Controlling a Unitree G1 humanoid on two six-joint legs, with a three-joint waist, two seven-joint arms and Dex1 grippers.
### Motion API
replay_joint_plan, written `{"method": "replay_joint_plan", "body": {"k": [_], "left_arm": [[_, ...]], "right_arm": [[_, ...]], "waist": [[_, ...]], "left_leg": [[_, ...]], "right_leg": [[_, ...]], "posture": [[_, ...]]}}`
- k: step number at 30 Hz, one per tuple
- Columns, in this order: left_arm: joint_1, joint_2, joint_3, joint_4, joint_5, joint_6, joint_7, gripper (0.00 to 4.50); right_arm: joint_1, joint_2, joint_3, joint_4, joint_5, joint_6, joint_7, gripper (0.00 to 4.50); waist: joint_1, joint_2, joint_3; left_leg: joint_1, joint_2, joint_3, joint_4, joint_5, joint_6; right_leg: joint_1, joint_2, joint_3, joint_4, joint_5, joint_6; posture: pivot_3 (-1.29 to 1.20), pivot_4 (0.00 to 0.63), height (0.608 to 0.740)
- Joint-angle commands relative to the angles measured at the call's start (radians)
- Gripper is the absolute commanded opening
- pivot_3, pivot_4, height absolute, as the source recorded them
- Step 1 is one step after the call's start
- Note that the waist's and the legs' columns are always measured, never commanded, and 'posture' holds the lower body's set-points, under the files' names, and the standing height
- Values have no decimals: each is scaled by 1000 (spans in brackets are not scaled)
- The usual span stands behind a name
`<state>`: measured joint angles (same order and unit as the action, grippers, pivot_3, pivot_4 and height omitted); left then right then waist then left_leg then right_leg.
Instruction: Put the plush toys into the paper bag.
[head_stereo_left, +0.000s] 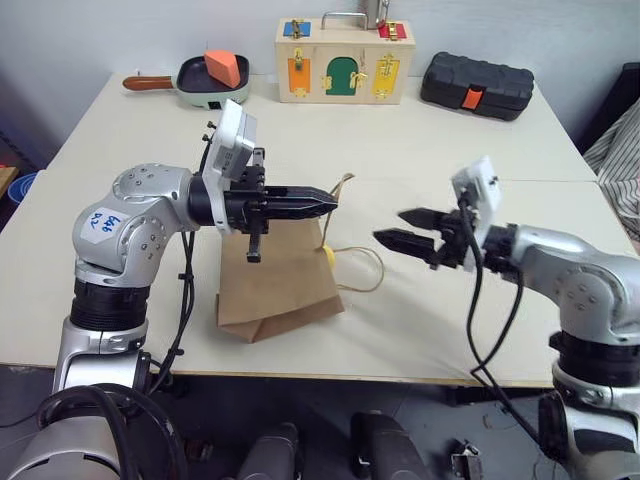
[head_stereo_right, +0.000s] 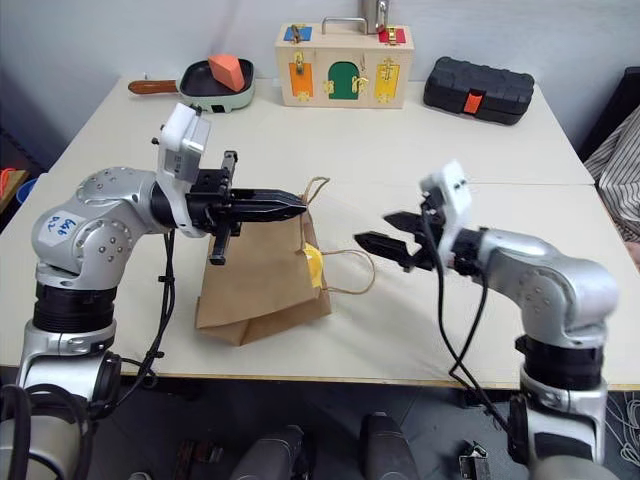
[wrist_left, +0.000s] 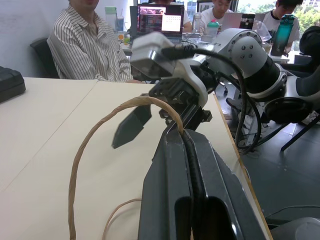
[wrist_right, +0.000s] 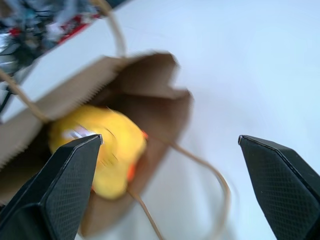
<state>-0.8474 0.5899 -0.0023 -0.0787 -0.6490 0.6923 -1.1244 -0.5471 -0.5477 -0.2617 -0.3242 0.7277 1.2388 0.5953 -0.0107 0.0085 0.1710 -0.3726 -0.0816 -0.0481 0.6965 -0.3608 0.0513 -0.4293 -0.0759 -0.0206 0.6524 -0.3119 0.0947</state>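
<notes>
Paper bag is held up, mouth facing the wide-open, empty right gripper, yellow plush inside; left gripper is pinching one handle

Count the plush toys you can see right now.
1. A yellow plush toy sits in the mouth of the paper bag, with a bit of orange at its edge. A second toy may be hidden deeper inside.

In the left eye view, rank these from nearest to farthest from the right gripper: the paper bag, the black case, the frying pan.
From the right gripper:
1. Paper bag, just to its left, held up by the left gripper.
2. Black case, at the table's far edge, behind it.
3. Frying pan, at the far left corner.
</notes>
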Motion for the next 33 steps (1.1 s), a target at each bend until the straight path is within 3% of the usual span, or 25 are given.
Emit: {"method": "replay_joint_plan", "body": {"k": [1, 9, 12, 16, 23, 33], "left_arm": [[-6, 1, 19, -41, -25, 1, 3, 0], [-17, -1, 11, -29, -19, -3, -4, 0], [-18, -3, 10, -28, -18, -5, -4, 0], [-18, -4, 10, -32, -19, -5, -2, 0], [-7, -5, 10, -23, -7, -27, -5, 0], [-100, -79, 45, 109, 24, -124, 58, 0]], "right_arm": [[39, 50, -67, -11, 24, 60, -102, 4485], [68, 177, 125, 121, -85, -66, -153, 4485], [67, 204, 189, 193, -155, -113, -187, 3827], [66, 221, 181, 189, -153, -131, -189, 2424], [40, 171, 37, 55, -9, -36, -157, 34], [-308, -19, -386, 103, 389, 185, -234, 34]], "waist": [[-2, 0, 0], [-11, 0, 0], [-15, 0, 0], [-15, 0, 0], [-15, 0, 0], [-1, 0, 0]], "left_leg": [[0, 0, 0, 0, 0, 0], [0, 0, 1, 0, 0, 0], [0, 0, 1, 0, 0, 0], [2, 0, 0, 1, 0, 0], [1, 0, 0, 0, 0, 0], [0, -1, 0, 0, 0, 0]], "right_leg": [[0, 0, 0, 0, 0, 0], [0, 0, 1, 1, 0, 0], [-1, 0, 1, 1, 0, 0], [1, 0, 1, 1, 0, 0], [0, 1, 1, 1, 0, 0], [0, 0, 0, -1, 0, 0]], "posture": [[0, 150, 740], [0, 150, 740], [0, 150, 740], [0, 150, 740], [0, 150, 740], [0, 150, 740]]}}
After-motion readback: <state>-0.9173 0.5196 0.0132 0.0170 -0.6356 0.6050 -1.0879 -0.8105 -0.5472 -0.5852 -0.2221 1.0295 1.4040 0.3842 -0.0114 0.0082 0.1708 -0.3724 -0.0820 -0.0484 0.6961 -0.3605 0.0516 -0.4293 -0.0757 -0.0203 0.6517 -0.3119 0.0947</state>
